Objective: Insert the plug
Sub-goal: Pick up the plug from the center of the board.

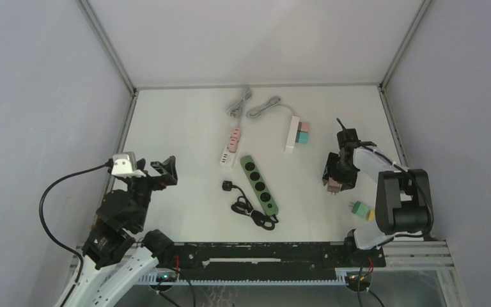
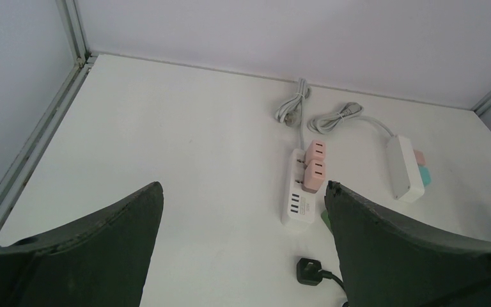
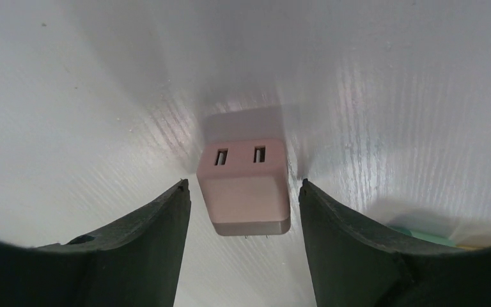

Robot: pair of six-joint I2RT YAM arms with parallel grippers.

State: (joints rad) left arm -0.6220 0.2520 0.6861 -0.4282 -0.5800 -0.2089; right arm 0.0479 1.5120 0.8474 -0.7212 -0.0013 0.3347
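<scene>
- The right claw [image 3: 243, 187] is standing released, its two dark fingers [image 3: 153, 236] straddling a pink plug adapter. A thin gap is showing on each side, so nothing is being gripped.
- The pink plug adapter is lying on the white tabletop [image 1: 179, 128], out toward 3 o'clock near the right edge. Two socket slots are showing on its face, and the tips of two metal prongs are peeking out at its near end.
- The left claw [image 2: 243, 185] is hanging wide open and empty over the 8 o'clock part of the tabletop, well apart from everything lying there.
- A green power strip [image 1: 260, 184] with four round sockets is lying near the middle, running from 11 to 5 o'clock. The pink plug is sitting apart from it, at its 3 o'clock.
- A black plug [image 1: 227, 186] is lying at 9 o'clock of the green strip, its black cable [image 1: 254, 215] coiling by the strip's near end.
- A white power strip [image 1: 225, 157] carrying two pink plug adapters is lying at 11 o'clock of the green one.
- A second white strip [image 1: 290, 133], with a pink block [image 1: 304, 126] and a teal block [image 1: 303, 137] on its right side, is lying at 1 o'clock.
- Two bundled grey cords [image 1: 238, 102] are trailing from the white strips toward 12 o'clock.
- A green-and-yellow adapter [image 1: 360, 209] is lying at 5 o'clock of the pink plug, beside the right arm.
</scene>
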